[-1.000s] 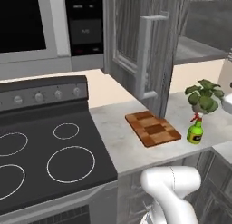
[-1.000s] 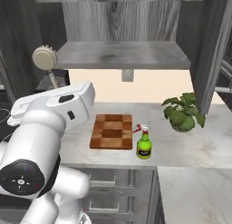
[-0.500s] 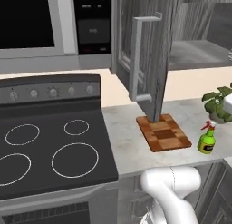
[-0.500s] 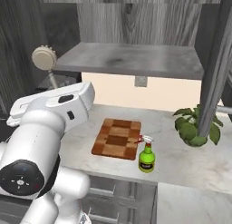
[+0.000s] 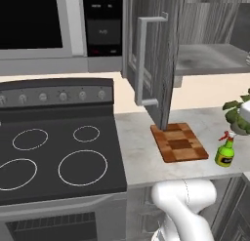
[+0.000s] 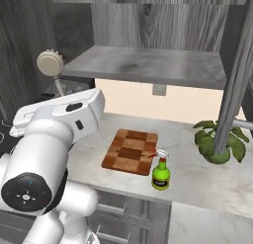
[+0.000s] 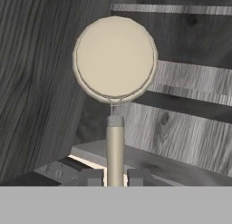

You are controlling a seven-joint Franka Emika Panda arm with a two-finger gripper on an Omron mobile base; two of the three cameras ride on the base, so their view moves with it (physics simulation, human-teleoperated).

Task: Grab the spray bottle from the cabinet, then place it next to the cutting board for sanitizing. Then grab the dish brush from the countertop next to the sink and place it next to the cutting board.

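My gripper [image 7: 114, 177] is shut on the tan handle of the dish brush [image 7: 115, 60], whose round cream head points up in front of the grey cabinet [image 7: 41, 82]. From the right base view, the dish brush [image 6: 50, 64] rises behind my arm, left of the cabinet shelf [image 6: 143, 65]. The checkered cutting board [image 5: 180, 142] [image 6: 131, 151] lies on the countertop [image 5: 136, 147]. The green spray bottle [image 5: 225, 153] [image 6: 160, 173] stands upright just off the board's right front corner. The sink is out of view.
The open cabinet door [image 5: 151, 54] with its bar handle hangs over the board's far end. A potted plant [image 6: 217, 142] sits right of the bottle. A black stovetop [image 5: 53, 157] lies left of the counter, under a microwave [image 5: 44, 25].
The whole picture has shifted as the base drove, so the board, bottle and plant sit further right in both base views. The brush stays in my shut gripper.
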